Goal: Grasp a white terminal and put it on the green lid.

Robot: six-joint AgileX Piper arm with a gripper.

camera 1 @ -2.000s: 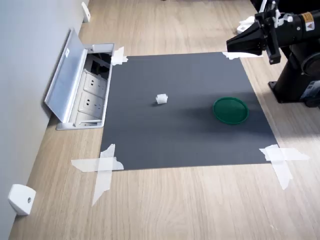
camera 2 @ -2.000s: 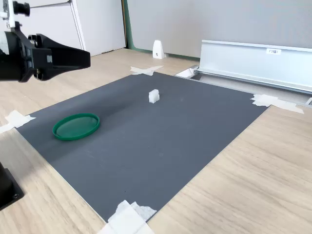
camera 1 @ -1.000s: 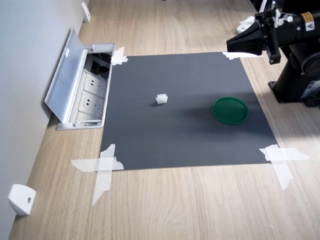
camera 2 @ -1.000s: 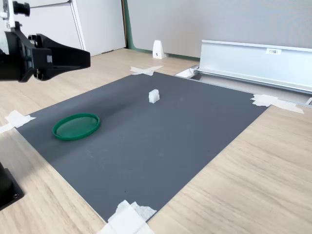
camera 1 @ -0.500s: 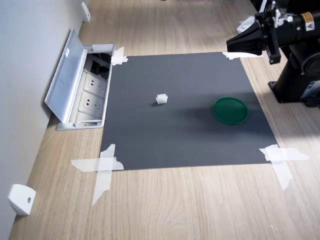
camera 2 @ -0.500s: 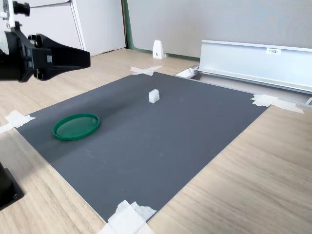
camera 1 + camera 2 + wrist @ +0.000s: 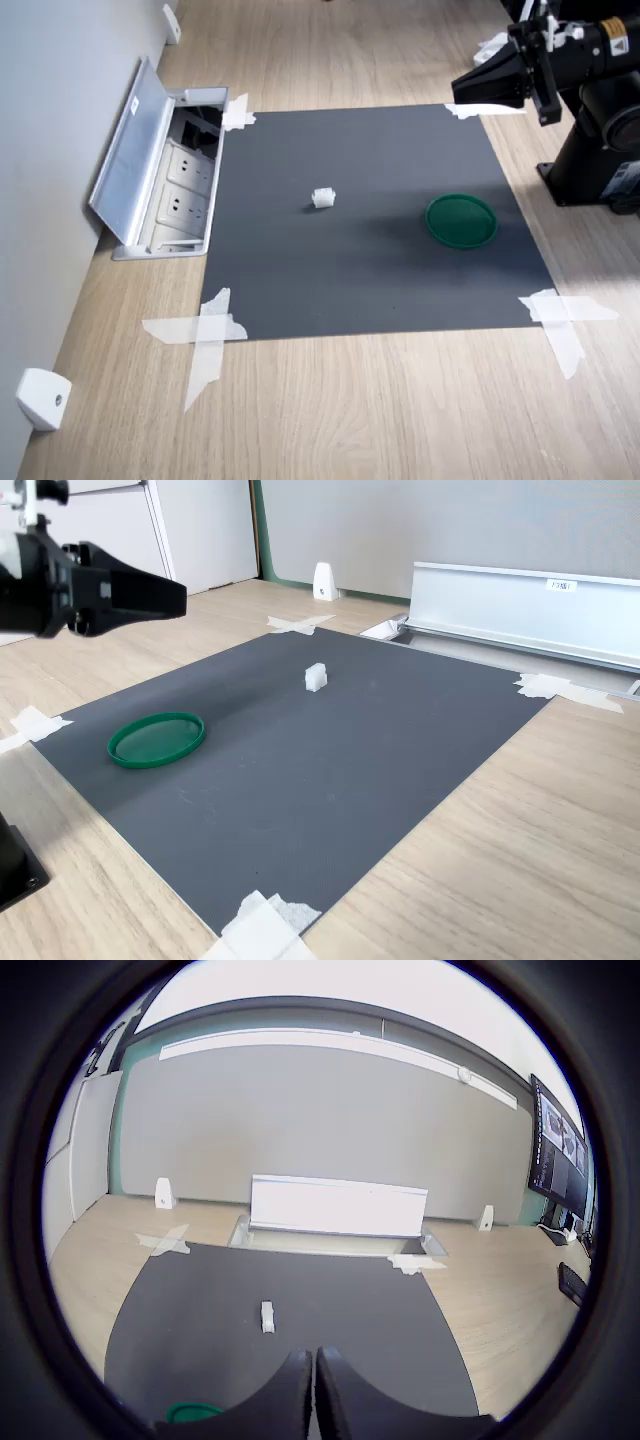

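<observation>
Hand (image 7: 462, 90) clenched, empty, above mat's (image 7: 370, 270) robot-side edge; white terminal (image 7: 322, 198) mid-mat, green lid (image 7: 461, 220) well apart.

terminal (image 7: 323, 198) x1 | green lid (image 7: 461, 221) x1 | mat (image 7: 370, 270) x1 | white wedges (image 7: 43, 398) x2

The gripper (image 7: 458, 91) has barely moved in both exterior views; its fingers (image 7: 300, 1380) are pressed together.
</observation>
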